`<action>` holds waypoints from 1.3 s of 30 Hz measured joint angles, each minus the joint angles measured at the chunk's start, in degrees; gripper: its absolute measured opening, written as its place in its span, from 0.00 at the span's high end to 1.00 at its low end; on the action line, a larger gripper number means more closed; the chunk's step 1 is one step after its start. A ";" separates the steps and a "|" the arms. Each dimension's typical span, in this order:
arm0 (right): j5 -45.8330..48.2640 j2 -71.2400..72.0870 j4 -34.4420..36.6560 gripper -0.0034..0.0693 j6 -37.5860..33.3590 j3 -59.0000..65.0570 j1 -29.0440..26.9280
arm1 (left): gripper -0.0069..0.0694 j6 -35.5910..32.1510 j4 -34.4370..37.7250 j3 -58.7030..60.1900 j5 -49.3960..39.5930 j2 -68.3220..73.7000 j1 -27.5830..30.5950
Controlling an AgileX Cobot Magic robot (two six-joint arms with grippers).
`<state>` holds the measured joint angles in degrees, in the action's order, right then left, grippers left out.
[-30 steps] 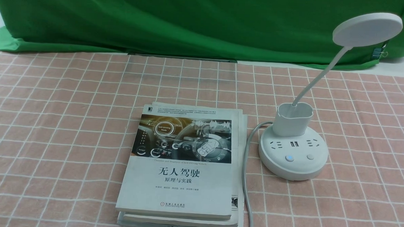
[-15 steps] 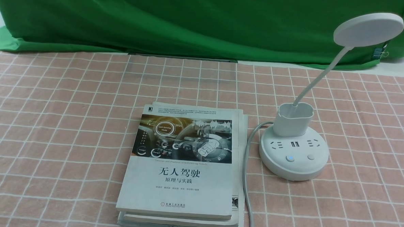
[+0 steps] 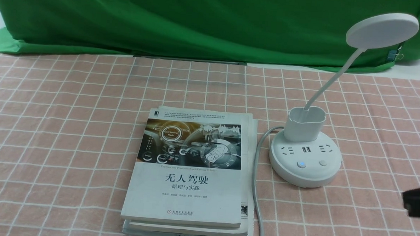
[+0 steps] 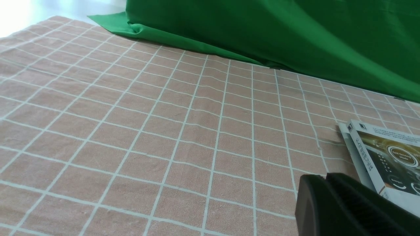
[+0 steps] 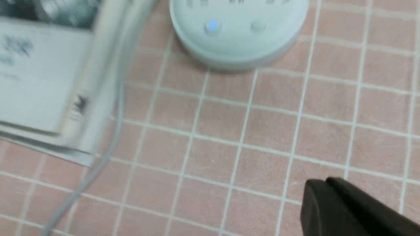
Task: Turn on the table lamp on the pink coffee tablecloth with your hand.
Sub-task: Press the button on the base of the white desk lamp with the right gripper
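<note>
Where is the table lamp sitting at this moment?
In the front view the table lamp stands right of centre on the pink coffee tablecloth, just right of the stack of books, with its grey cord running between them.

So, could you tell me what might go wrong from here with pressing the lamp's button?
With the right gripper off to the table lamp's side, a slanted push could slide the base instead of pressing. The blue-lit button and plain button are close together; it might hit the wrong one. It could also bump the overhanging lamp head.
</note>
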<state>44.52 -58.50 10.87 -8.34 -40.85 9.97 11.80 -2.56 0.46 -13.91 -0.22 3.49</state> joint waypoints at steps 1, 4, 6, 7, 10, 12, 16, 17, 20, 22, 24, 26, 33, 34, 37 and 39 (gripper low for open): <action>0.07 -2.86 0.00 0.91 -0.64 -1.08 0.00 | 0.88 0.00 0.00 0.00 0.00 0.00 0.00; -0.02 -9.30 -0.13 0.91 -2.00 -3.85 0.72 | 0.88 0.00 0.00 0.00 0.00 0.00 0.00; -0.33 -13.37 -0.17 0.91 -2.45 -6.09 2.14 | 0.88 0.00 0.00 0.00 0.00 0.00 0.00; -0.59 -14.91 -0.23 0.91 -2.75 -7.02 2.95 | 0.88 0.00 0.00 0.00 0.00 0.00 0.00; -1.96 -20.86 -0.17 0.91 -3.79 -10.73 6.19 | 0.88 0.00 0.00 0.00 0.00 0.00 0.00; -2.79 -24.47 -0.05 0.91 -4.30 -13.07 7.09 | 0.88 0.00 0.00 0.00 0.00 0.00 0.00; -5.01 -30.79 -0.05 0.91 -4.75 -16.94 7.42 | 0.88 0.00 0.00 0.00 0.00 0.00 0.00; -5.35 -32.24 -0.11 0.91 -4.90 -17.85 7.42 | 0.88 0.06 0.00 0.00 0.00 0.00 0.00; -6.13 -34.86 -0.24 0.91 -4.96 -19.56 7.42 | 0.88 0.19 0.00 0.00 0.00 0.00 0.00; -6.54 -37.34 -0.54 0.91 -5.07 -21.20 7.42 | 0.88 0.19 0.00 0.00 0.00 0.00 0.00; -6.97 -39.67 -0.72 0.91 -5.07 -22.46 7.42 | 0.88 0.07 0.00 0.00 0.00 0.00 0.00; -7.15 -41.17 -0.95 0.91 -5.07 -23.01 7.36 | 0.88 0.07 0.00 0.00 0.00 0.00 0.00; -7.88 -42.68 -1.26 0.91 -5.07 -23.30 5.69 | 0.88 0.07 0.00 0.00 0.00 0.00 0.00; -8.12 -42.74 -1.30 0.91 -5.01 -23.34 5.59 | 0.88 0.07 0.00 0.00 0.00 0.00 0.00; -8.53 -42.80 -1.36 0.91 -5.01 -23.34 5.55 | 0.88 0.07 0.00 0.00 0.00 0.00 0.00; -9.08 -42.80 -1.36 0.91 -4.95 -23.34 5.55 | 0.88 0.07 0.00 0.00 0.00 0.00 0.00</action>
<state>35.44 -101.29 9.51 -13.28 -64.19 15.52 11.87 -2.56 0.46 -13.91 -0.22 3.49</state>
